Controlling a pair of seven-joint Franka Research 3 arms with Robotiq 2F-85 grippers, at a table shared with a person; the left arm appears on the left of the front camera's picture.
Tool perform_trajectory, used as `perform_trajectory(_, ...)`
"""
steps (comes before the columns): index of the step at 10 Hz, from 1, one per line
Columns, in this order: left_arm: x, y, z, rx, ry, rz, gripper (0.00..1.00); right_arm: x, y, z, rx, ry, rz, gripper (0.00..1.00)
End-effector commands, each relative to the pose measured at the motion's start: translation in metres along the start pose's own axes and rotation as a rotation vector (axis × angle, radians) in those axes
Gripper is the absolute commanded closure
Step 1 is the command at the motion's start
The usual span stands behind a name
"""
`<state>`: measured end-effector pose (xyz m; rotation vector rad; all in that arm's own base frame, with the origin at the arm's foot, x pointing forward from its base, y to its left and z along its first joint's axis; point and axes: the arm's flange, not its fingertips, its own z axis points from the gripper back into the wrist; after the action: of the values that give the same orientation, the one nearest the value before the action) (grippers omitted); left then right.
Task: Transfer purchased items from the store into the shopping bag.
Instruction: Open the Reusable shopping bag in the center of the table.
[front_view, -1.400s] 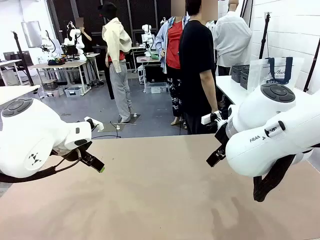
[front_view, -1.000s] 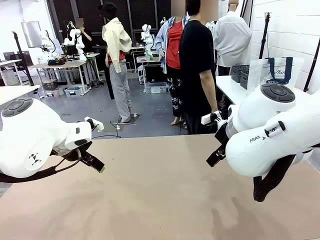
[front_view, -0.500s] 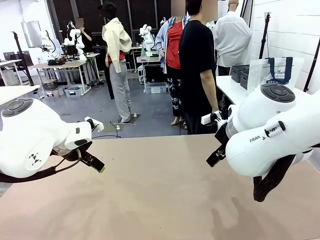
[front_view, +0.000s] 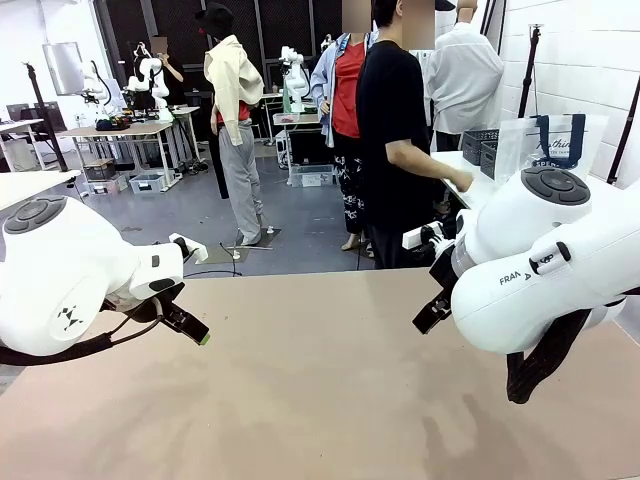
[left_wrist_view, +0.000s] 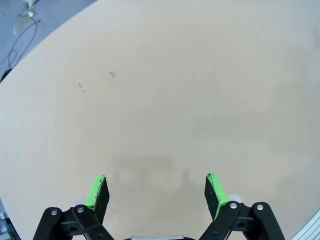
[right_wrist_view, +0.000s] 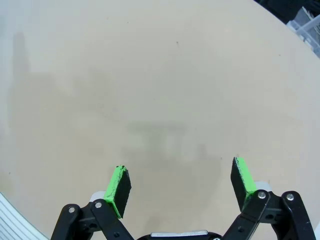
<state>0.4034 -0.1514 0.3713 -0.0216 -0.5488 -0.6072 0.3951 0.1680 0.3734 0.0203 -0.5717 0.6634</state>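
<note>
Front view: the one change is the person in the black shirt (front_view: 392, 120), whose hand (front_view: 462, 182) now reaches out over the white side surface (front_view: 455, 170) at the right. The shopping bag (front_view: 555, 140) stands there next to the dark lattice store (front_view: 480, 145). Both arms sit just as before. The left gripper (left_wrist_view: 156, 182) and right gripper (right_wrist_view: 181, 175) hang spread wide and empty above the bare tan surface (front_view: 320, 400).

Front across table (front_view: 320, 400); wrists down, close
</note>
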Motion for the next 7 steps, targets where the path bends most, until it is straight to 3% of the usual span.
perform_trajectory(1, -0.0002, 0.0006, 0.0000, 0.000, 0.000, 0.001, 0.00, 0.0000, -0.0001, 0.0000, 0.000, 0.000, 0.000, 0.00)
perform_trajectory(7, -0.0002, 0.0006, 0.0000, 0.000, 0.000, 0.001, 0.00, 0.0000, -0.0001, 0.0000, 0.000, 0.000, 0.000, 0.00)
